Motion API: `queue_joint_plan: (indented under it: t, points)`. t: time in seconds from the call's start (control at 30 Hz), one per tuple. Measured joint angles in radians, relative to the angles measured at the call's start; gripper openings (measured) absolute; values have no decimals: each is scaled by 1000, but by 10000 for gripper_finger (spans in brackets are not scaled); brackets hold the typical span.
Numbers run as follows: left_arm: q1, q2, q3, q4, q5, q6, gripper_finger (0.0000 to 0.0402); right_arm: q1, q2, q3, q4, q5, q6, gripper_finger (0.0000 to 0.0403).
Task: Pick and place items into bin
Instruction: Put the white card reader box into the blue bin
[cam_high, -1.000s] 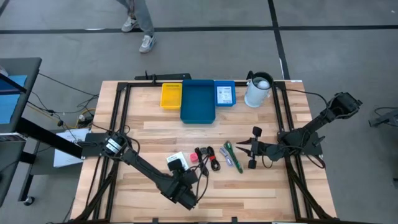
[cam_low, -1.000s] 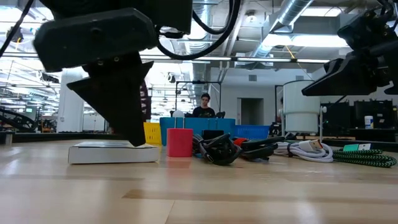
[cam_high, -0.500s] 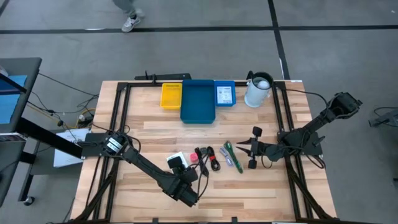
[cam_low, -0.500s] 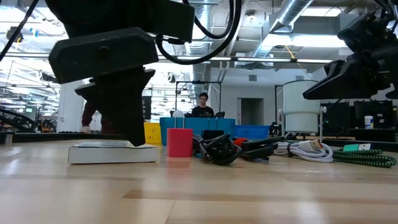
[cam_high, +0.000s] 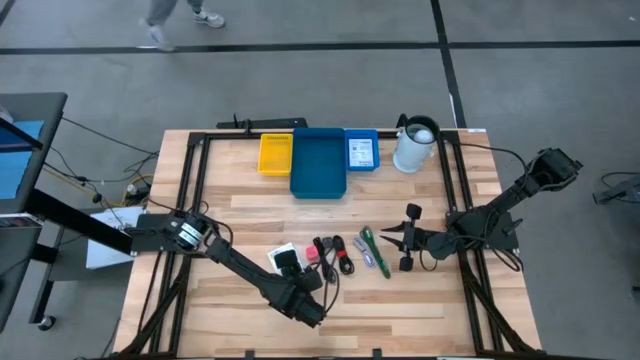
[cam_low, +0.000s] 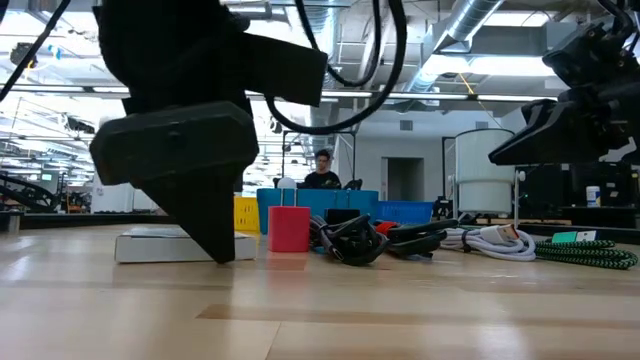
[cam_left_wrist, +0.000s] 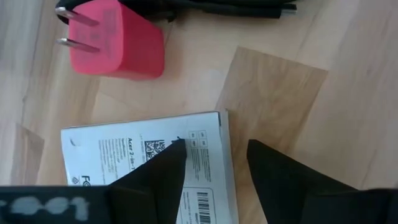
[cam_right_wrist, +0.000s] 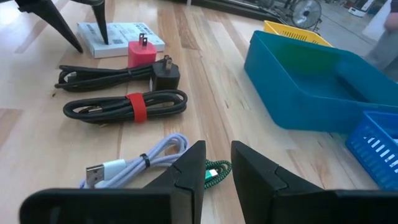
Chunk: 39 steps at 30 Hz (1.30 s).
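My left gripper (cam_left_wrist: 216, 144) is open and points down at the white printed packet (cam_left_wrist: 124, 155), which lies flat on the table (cam_high: 240, 215). One finger is over the packet's edge; the other is over bare wood beside it. A pink-red plug cube (cam_left_wrist: 118, 40) stands just right of the packet. Black coiled cables (cam_right_wrist: 124, 102) with a small black plug block (cam_right_wrist: 165, 72) lie next to the cube. Green stick-like cables (cam_high: 372, 250) lie further right. My right gripper (cam_right_wrist: 217, 149) is open and hovers level, right of these cables (cam_high: 385, 237). My left gripper comes at the packet's edge (cam_left_wrist: 214, 134) from above, one fingertip (cam_left_wrist: 177, 149) over the printed top and the other (cam_left_wrist: 255, 149) beside it. Whether either finger touches the packet I cannot tell.
A blue bin (cam_high: 318, 162) sits at the far edge between a yellow tray (cam_high: 275, 153) and a small blue basket (cam_high: 361, 150). A white jug (cam_high: 415, 145) stands to their right. Bare wood lies between the items and the bins. A person walks on the floor beyond.
My left gripper has come down toward the table at the packet and shifted slightly toward the far edge, its fingers still apart. The packet, cube and cables have stayed where they were.
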Motion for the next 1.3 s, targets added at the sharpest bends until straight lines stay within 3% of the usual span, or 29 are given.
queue_joint_plan:
  t: [0.33,0.67,0.93,1.3]
  points:
    - [-6,18,1,-1,-7,-41,152,0,0,0,-7,0,2,70]
    - [-5,18,-2,1,1,-87,15,0,0,0,-7,-4,10,70]
    - [-21,18,-2,6,-27,-167,2,0,0,0,-9,-25,10,70]
    - [-56,35,95,-90,-34,-223,1,0,0,0,-9,-26,9,70]
